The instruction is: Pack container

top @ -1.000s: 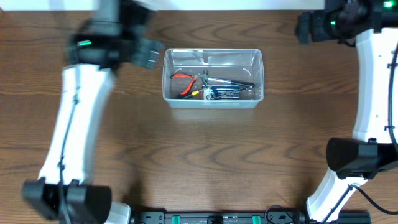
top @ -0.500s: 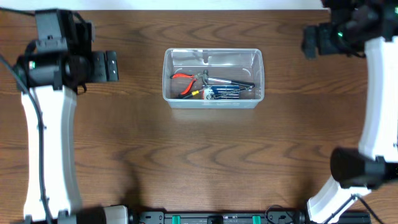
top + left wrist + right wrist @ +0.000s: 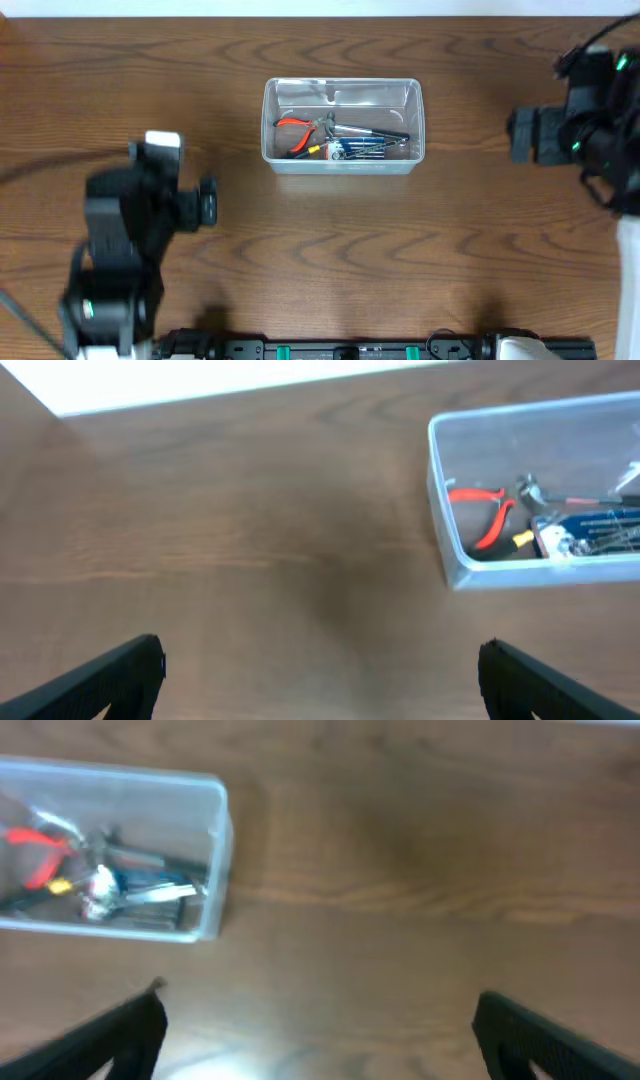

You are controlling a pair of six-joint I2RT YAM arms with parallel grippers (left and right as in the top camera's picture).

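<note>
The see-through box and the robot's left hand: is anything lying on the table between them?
Nothing. In the left wrist view, only bare brown table lies between the left gripper and the container.

Overhead, the left arm (image 3: 130, 235) by the desk's left edge is blurred; the right arm (image 3: 590, 140) is cut off at the right edge. Each wrist view crops the container (image 3: 447, 520); its tools (image 3: 345, 142) include red-handled pliers.
</note>
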